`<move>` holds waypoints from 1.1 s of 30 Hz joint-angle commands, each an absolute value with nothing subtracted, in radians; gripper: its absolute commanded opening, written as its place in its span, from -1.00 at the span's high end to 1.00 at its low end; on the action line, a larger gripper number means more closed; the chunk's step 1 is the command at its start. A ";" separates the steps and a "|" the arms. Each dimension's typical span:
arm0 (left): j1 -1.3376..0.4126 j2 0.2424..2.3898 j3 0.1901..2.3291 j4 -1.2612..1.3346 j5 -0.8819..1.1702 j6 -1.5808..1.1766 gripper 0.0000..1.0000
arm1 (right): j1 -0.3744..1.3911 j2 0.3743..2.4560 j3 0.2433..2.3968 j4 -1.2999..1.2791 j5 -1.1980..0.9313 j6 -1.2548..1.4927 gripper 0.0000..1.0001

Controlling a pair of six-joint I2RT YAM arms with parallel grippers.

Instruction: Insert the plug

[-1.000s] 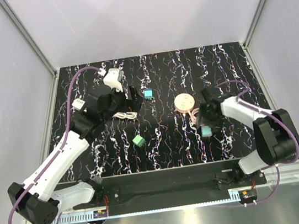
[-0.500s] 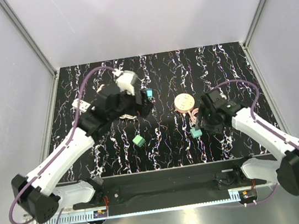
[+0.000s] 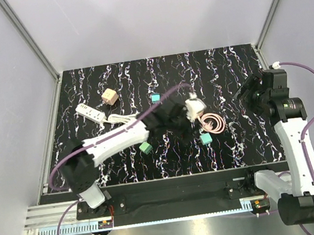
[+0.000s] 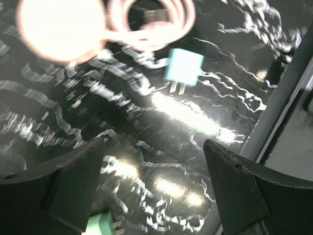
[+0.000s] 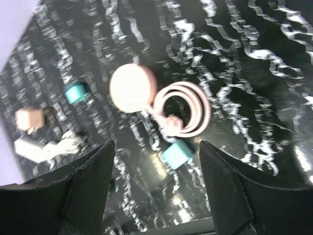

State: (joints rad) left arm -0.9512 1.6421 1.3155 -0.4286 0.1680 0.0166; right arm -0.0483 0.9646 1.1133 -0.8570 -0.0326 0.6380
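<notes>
Swinging over from just left of the middle, the left arm now reaches across the middle of the tabletop (image 3: 226, 67), while the right arm has pulled back from the plugs to the right edge. From above, the left gripper (image 3: 191, 112) hangs just left of the pink coiled cable (image 3: 211, 122), and the teal plug (image 3: 206, 138) lies just on the near side of it. The right gripper (image 3: 247, 93) stands well apart to the right, so the left arm is plainly the nearer. The power strip (image 3: 89, 111) sits far left, well apart from the teal plug, with a green plug (image 3: 145, 148) between them on the near side. Bare tabletop lies to the left and right of the teal plug, and the near edge is not far off. In the left wrist view the fingers (image 4: 73, 186) stand wide apart with nothing between them. The teal plug (image 4: 183, 67) lies ahead and slightly right, its prongs pointing back toward the gripper, so its long axis seems to run roughly along the approach. In the right wrist view the fingers (image 5: 90, 191) are likewise apart and empty. The teal plug (image 5: 177, 154) shows far below, just beside the pink coiled cable (image 5: 183, 110).
</notes>
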 commanded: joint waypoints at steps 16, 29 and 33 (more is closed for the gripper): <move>-1.121 2.057 1.614 -0.414 0.032 0.253 -0.57 | -0.066 0.749 1.236 -0.894 -0.328 0.568 -0.55; -1.123 2.171 1.692 -0.413 0.054 0.265 -0.52 | -0.066 0.677 1.365 -0.934 -0.351 0.598 -0.57; -1.123 2.187 1.677 -0.411 0.064 0.258 -0.23 | -0.066 0.672 1.358 -0.939 -0.342 0.597 -0.57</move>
